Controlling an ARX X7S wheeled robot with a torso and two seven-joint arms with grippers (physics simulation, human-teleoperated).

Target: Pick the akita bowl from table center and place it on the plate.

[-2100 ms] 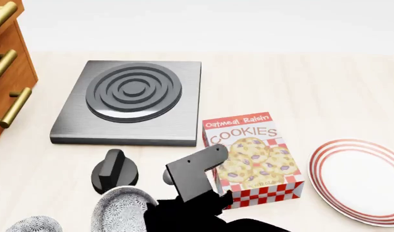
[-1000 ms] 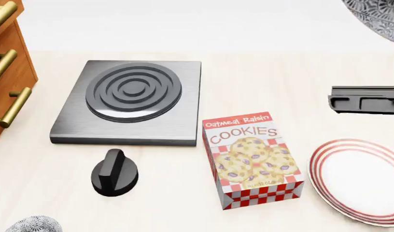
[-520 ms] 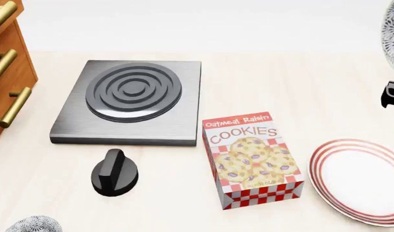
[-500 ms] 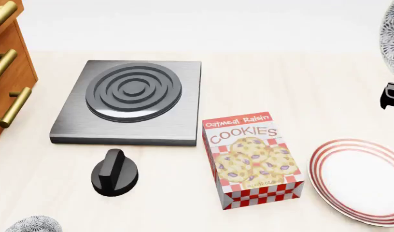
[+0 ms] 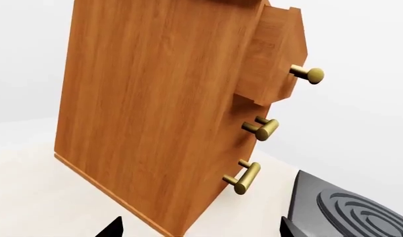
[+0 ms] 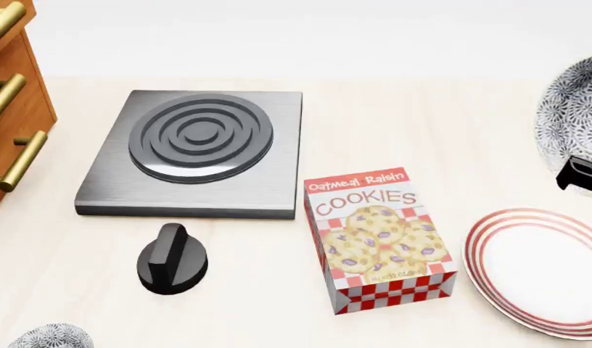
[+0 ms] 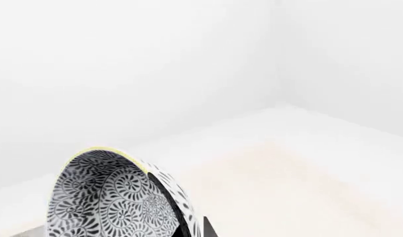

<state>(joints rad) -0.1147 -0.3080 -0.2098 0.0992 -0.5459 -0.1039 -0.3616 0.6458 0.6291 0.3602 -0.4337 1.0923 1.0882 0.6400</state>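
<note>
The akita bowl (image 6: 565, 123), grey-black floral on white, hangs tilted in the air at the right edge of the head view, just beyond the far rim of the plate (image 6: 490, 246). My right gripper (image 6: 585, 172) is shut on its rim. In the right wrist view the bowl (image 7: 112, 197) fills the lower left, with the right gripper (image 7: 188, 230) pinching its wall, one dark finger on each side. The plate is white with red rings and bare. My left gripper (image 5: 200, 233) is open, its tips wide apart with nothing between them, facing the wooden cabinet (image 5: 155, 108).
A cookie box (image 6: 379, 239) stands left of the plate. A grey hotplate (image 6: 194, 145) and a black knob (image 6: 170, 261) lie further left. A wooden drawer cabinet (image 6: 11, 101) with brass handles is at the far left. A second patterned bowl (image 6: 49, 338) peeks in at the bottom left.
My right gripper lifted the bowl from the bottom centre and swung it to the upper right; over the last half second it has come down and leftward toward the plate.
</note>
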